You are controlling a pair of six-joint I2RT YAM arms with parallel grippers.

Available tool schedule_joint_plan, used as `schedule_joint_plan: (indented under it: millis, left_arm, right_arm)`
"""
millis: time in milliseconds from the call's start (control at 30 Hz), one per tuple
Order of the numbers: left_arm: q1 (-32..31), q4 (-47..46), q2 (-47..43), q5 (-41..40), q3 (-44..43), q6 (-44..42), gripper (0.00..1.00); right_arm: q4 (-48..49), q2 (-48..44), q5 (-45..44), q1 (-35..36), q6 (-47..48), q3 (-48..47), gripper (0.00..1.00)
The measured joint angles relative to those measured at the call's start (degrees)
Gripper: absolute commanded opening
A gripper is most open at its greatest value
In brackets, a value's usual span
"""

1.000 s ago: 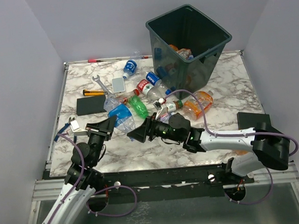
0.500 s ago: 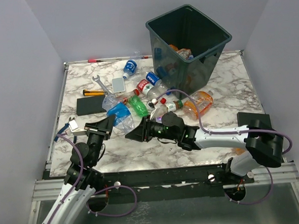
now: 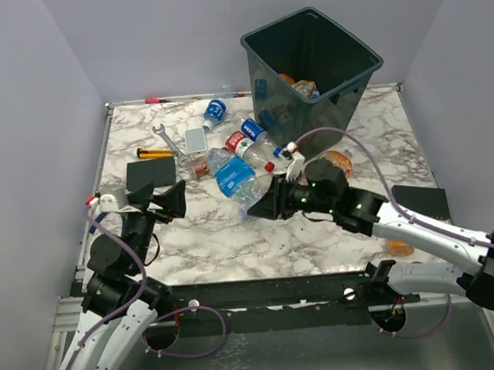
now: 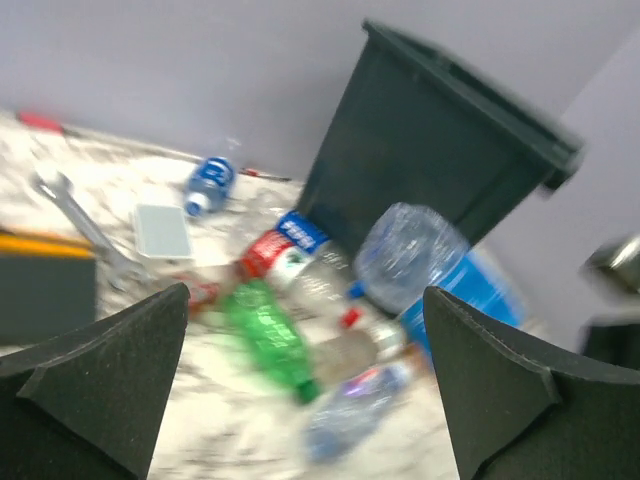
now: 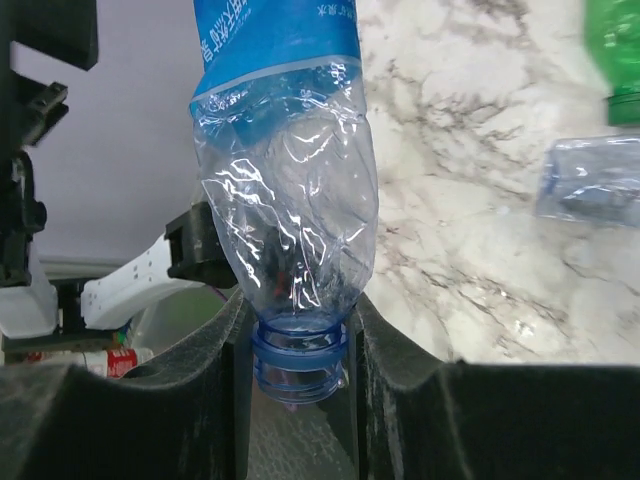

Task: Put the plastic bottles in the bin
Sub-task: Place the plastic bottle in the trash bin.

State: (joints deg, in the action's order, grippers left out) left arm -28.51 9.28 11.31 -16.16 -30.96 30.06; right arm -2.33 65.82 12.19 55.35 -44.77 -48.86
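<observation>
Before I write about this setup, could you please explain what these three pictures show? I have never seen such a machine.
It is a robot with two arms fixed at the near edge of a marble table. One picture looks down from above and behind the arms. The other two come from a camera on each wrist, so the dark shapes at their edges are that arm's own fingers. On the table lie plastic bottles, a wrench and a black slab; the bin stands at the far side with some bottles inside. The right gripper is shut on the neck of a clear blue-labelled bottle. The left gripper is open and holds nothing.
</observation>
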Motion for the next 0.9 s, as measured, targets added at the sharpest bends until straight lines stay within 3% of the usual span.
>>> schedule_joint_plan:
  millis: [200,400,633,767,900]
  left_arm:
    - [-1.25,0.87,3.23,14.49,2.10,-40.54,0.99]
    - [-4.48,3.19,10.19,25.03,2.71,-68.74,0.99]
    - [-12.59,4.22,15.67,25.20,2.49,-89.79,0.99]
    - [-16.00,4.37,18.78,22.77,2.36,-96.80,0.99]
    - [-17.35,3.72,21.18,20.50,1.07,-100.80,0.92]
  right_arm:
    - [-22.56,-0.57,5.79,-6.71,8.07,-12.20,0.01]
    - [-33.88,5.22,12.85,-8.74,13.84,-16.46,0.01]
    - [-38.49,11.93,17.44,-10.01,16.13,-21.64,0.00]
    - [-38.64,15.47,20.59,-10.12,16.35,-28.39,0.01]
    - [-39.47,18.67,23.19,-10.80,16.87,-31.80,0.01]
